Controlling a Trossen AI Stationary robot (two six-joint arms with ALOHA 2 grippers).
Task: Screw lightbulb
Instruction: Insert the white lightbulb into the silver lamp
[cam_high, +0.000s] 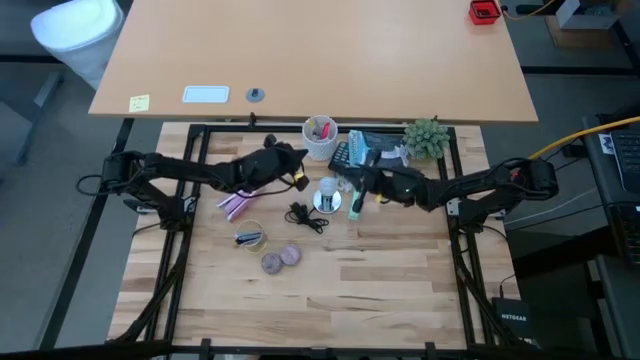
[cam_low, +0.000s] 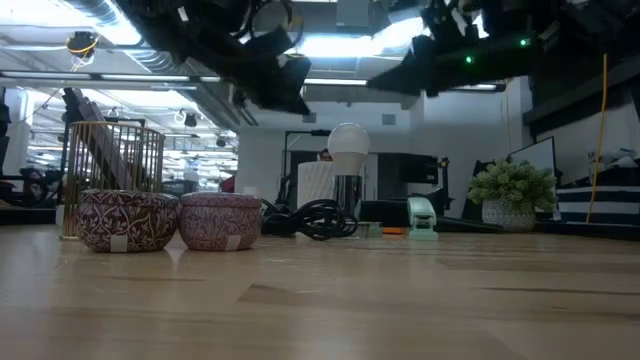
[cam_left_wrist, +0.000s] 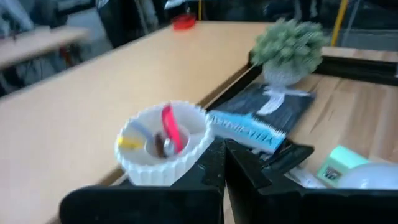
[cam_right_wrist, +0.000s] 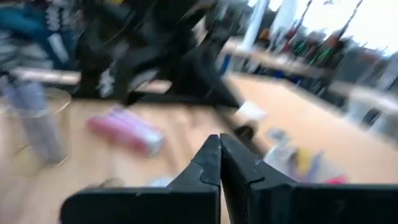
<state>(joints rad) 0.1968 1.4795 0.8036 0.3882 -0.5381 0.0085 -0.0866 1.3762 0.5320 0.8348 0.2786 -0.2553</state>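
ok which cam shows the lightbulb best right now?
Low view: the lightbulb stands upright in profile, white globe above its dark holder, unobstructed. High view shows only its top, between both arms. Left wrist catches a white edge. Right wrist: can't make it out.

Table (cam_high: 380, 290): pale wood planks, matt, grain showing. My fingers (cam_left_wrist: 214, 165): dark plastic, smooth, slight sheen. Bulb (cam_low: 348, 143): white glass, smooth, on silvery metal base. Two tins (cam_low: 165, 220): purple patterned sides (metal or card, can't tell). Basket (cam_low: 112, 160): thin gold wire. Cable (cam_low: 318, 218): black, glossy. Cup (cam_left_wrist: 163, 146): white, ribbed, matt. Plant (cam_left_wrist: 289, 42): green, fuzzy, in white pot. Far desk (cam_high: 310, 50): smooth tan laminate.
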